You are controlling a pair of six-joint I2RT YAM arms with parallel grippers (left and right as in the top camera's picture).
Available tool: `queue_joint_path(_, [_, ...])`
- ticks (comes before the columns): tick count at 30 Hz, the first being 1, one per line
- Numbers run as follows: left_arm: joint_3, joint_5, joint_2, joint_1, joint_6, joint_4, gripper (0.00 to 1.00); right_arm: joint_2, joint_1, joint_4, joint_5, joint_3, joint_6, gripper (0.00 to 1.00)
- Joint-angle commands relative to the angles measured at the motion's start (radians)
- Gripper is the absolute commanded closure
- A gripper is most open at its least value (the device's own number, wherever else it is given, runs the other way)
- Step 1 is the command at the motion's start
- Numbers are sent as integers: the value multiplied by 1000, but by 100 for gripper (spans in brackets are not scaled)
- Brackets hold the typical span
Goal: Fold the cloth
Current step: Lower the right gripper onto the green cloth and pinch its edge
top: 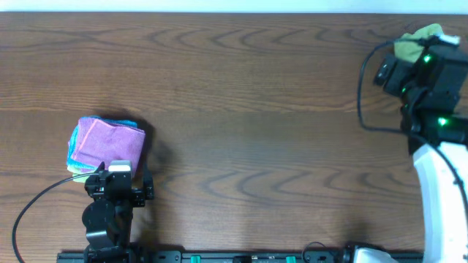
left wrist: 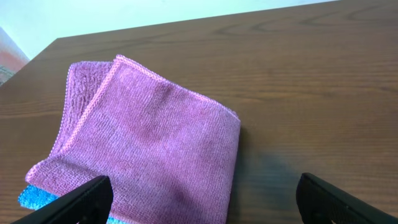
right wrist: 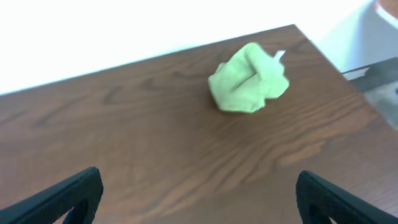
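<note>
The lime-green cloth [right wrist: 250, 78] lies crumpled in a small heap near the table's far right corner, its white tag sticking up at the top. In the overhead view it [top: 414, 42] shows partly behind the right arm. My right gripper [right wrist: 199, 199] is open and empty, short of the cloth with bare wood between its fingers. My left gripper [left wrist: 202, 202] is open and empty at the near left, its fingers over the front edge of the pink cloth.
A folded pink cloth [left wrist: 149, 146] lies on top of a folded blue cloth [left wrist: 34, 196] at the table's left [top: 106, 142]. The brown wooden table [top: 241, 109] ends close behind and to the right of the green cloth.
</note>
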Motion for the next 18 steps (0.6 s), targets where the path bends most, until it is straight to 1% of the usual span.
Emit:
queue_joint_path(1, [-21,-7,-6,-6,17,-6,5,35,-45,7,19,61,19,1])
queue_joint_path(3, [-21,-7,-6,-6,17,-6,5,44,-68,27,26,64,13,1])
queue_joint_path(8, [-21,-7,-6,-6,17,-6,5,62,-152,87,60,64,-89,1])
queue_joint_path(14, [-21,-7,-6,-6,17,-6,5,89,-220,99,21,64,-48,1])
queue_joint_path(18, [-21,-7,-6,-6,17,-6,5,168,-232,103,11,67,-43,1])
